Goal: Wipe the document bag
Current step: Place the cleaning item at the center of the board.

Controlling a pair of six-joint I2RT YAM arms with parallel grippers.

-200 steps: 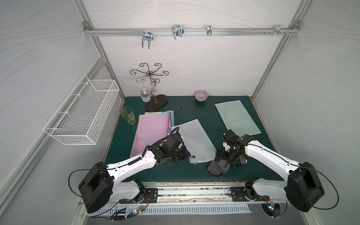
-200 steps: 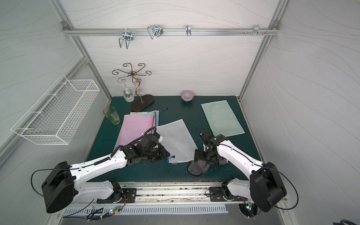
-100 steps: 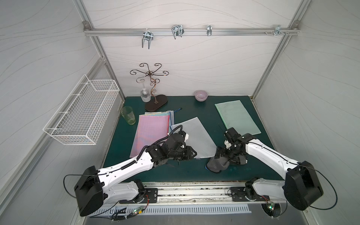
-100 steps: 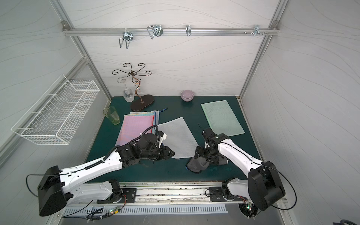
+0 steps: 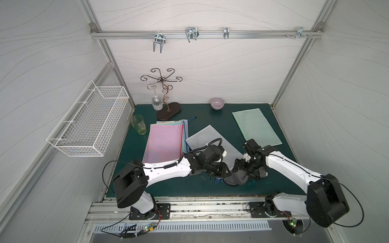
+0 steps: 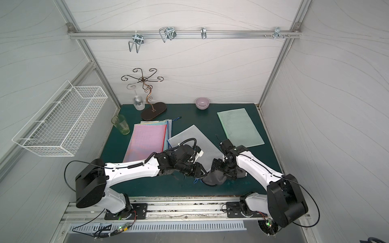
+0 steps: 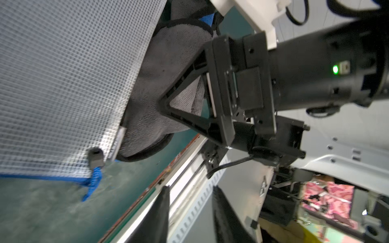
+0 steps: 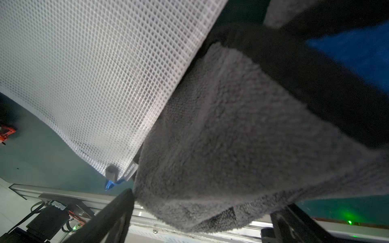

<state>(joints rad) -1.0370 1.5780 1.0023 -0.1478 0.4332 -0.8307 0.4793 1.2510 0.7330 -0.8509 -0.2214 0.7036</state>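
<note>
In a top view, the left gripper (image 5: pixel 227 173) is seen low over the green mat (image 5: pixel 168 186). Its fingers are pointed toward the right gripper (image 5: pixel 245 173), which is just beside it. A grey cloth (image 5: pixel 235 179) is bunched under the right gripper and rests on the mat. The document bag (image 5: pixel 207 137), a white mesh sleeve, is placed on the far side of both grippers. Its near corner reaches in between them and is partly hidden by the left wrist. A blue cord (image 5: pixel 217 180) is seen on the mat on the near side of the left gripper.

In both top views the same layout is shown, and here the grey cloth (image 6: pixel 213 178) is met by the near corner of the document bag (image 6: pixel 189 135).

In the left wrist view, the left gripper's fingers (image 7: pixel 160 212) are held slightly apart, with nothing between them. Ahead of them the bag's corner is shown, with its zip slider (image 7: pixel 95 156) and the blue cord trailing onto the mat. The cloth is pressed against the bag's edge, and a triangular finger (image 7: pixel 185 105) of the right gripper is laid over it.

In the right wrist view, the span between the right gripper's widely set fingers (image 8: pixel 113 214) is filled by the cloth, which is not clamped there. The mesh bag is seen ahead and to one side, touching the cloth's edge.
</note>
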